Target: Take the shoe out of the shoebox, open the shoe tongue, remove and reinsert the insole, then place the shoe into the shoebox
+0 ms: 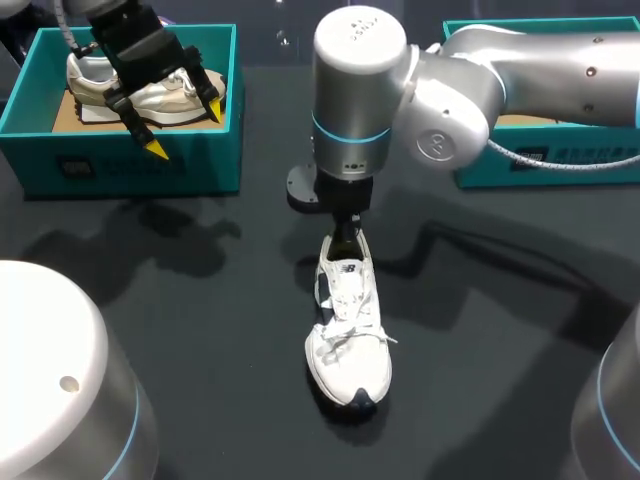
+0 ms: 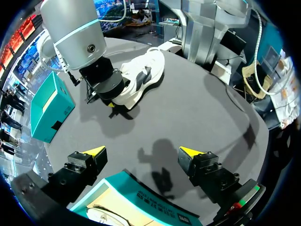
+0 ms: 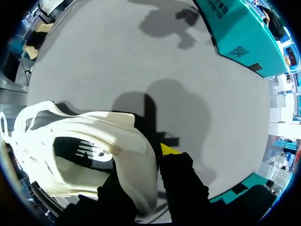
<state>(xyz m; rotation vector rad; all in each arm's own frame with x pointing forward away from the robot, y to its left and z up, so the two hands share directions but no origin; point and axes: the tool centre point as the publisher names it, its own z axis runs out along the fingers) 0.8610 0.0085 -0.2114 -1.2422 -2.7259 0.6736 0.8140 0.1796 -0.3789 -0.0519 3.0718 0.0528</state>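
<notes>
The white shoe (image 1: 348, 340) stands on its sole at the centre of the desk (image 1: 200, 330), toe toward the lower edge of the frame. This leaves the tongue and insole accessible from above. The right tool (image 1: 345, 230) is closed across the heel collar, one finger outside and apparently one inside, to steady the shoe. At upper left, the left tool (image 1: 186, 129) hangs fully spread and empty above the left shoebox (image 1: 120, 165), which contains a second shoe (image 1: 88, 72).
</notes>
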